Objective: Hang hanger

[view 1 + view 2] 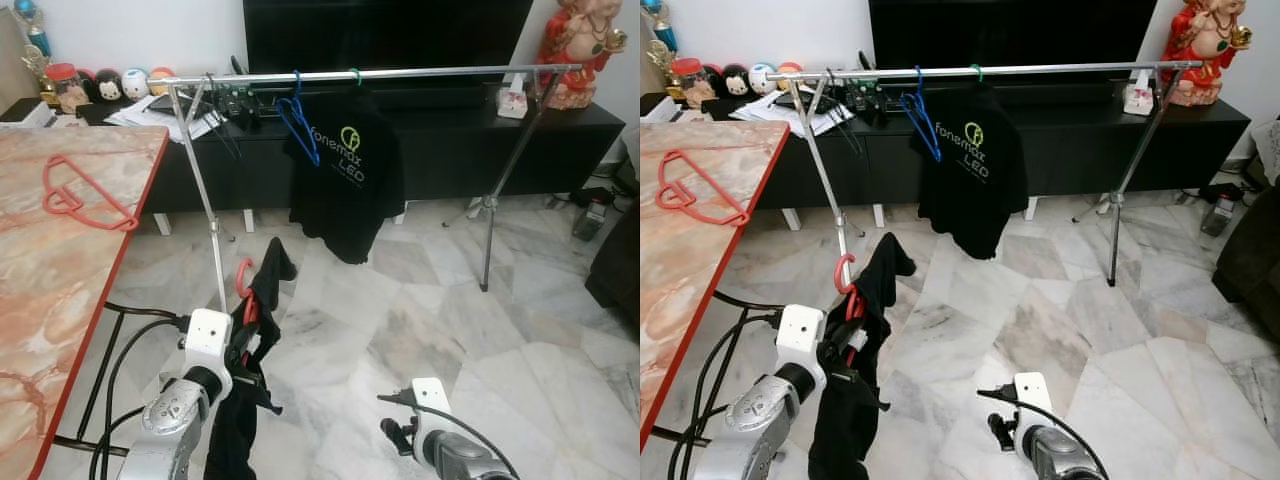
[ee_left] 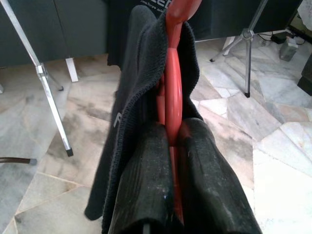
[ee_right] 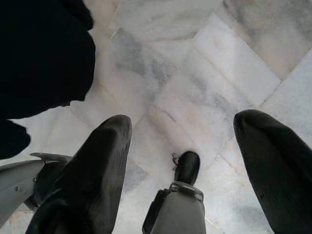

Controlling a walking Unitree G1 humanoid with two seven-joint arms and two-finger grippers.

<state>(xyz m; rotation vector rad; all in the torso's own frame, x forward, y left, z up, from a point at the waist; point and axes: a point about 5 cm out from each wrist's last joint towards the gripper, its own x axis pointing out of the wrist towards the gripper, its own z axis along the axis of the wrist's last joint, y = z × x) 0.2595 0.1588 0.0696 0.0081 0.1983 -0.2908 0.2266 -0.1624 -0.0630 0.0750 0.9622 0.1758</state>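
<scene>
Two red hangers show in the head views. One red hanger (image 1: 85, 193) lies flat on the marble tabletop (image 1: 50, 300) at nine o'clock, apart from everything else. Toward seven o'clock, the left pincer (image 2: 170, 161) is clamped on the second hanger (image 2: 173, 73), whose red hook (image 1: 243, 277) curls up above the pincer; a black garment (image 1: 262, 300) is draped over this hanger and hangs down past the arm toward the marble floor (image 1: 420, 320). In the left wrist view the two black fingers (image 2: 146, 185) press together on the red bar, with the dark cloth folded along one side of it.

At twelve o'clock a metal clothes rail (image 1: 420, 73) spans the scene in front of a dark TV cabinet (image 1: 450, 140). A blue hanger (image 1: 298, 120) hangs empty on the rail, and just beside it a black T-shirt (image 1: 345, 175) with pale print hangs from a green hook (image 1: 355, 76).

At five o'clock the right pincer (image 3: 183, 136) points down at the floor, its fingers (image 3: 97, 170) spread wide with nothing between them.
</scene>
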